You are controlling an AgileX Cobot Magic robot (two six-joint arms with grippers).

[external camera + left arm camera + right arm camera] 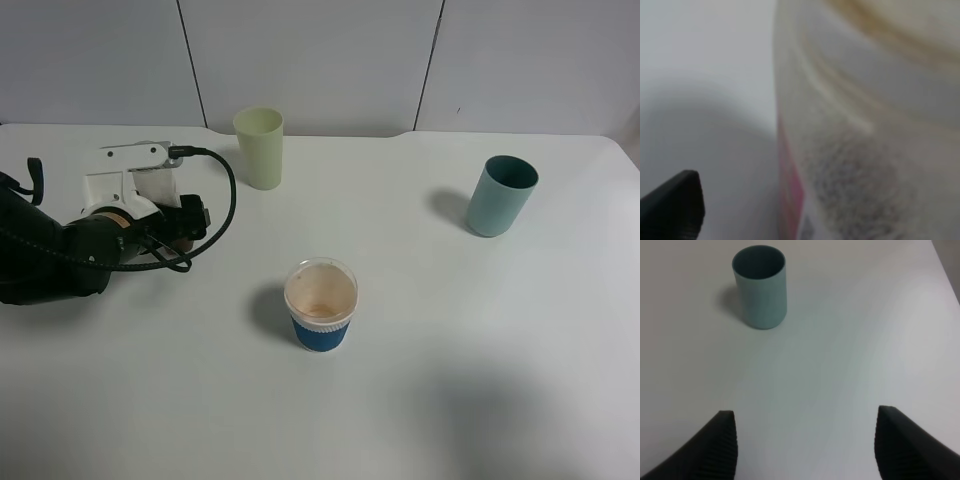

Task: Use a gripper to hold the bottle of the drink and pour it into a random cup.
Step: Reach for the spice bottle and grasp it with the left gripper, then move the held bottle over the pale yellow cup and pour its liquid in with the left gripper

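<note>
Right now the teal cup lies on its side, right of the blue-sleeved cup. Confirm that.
Wrong on one count: the teal cup stands upright, open end up, as the exterior high view shows. It is indeed right of the blue-sleeved cup.

Soft, even light is covering the table (420,300). Faint shadows are lying left of the teal cup (500,195) and blue-sleeved cup (321,305). Left wrist view is blurring heavily, the bottle (865,125) sitting too close for focus. Right wrist view is rendering sharp.
</note>
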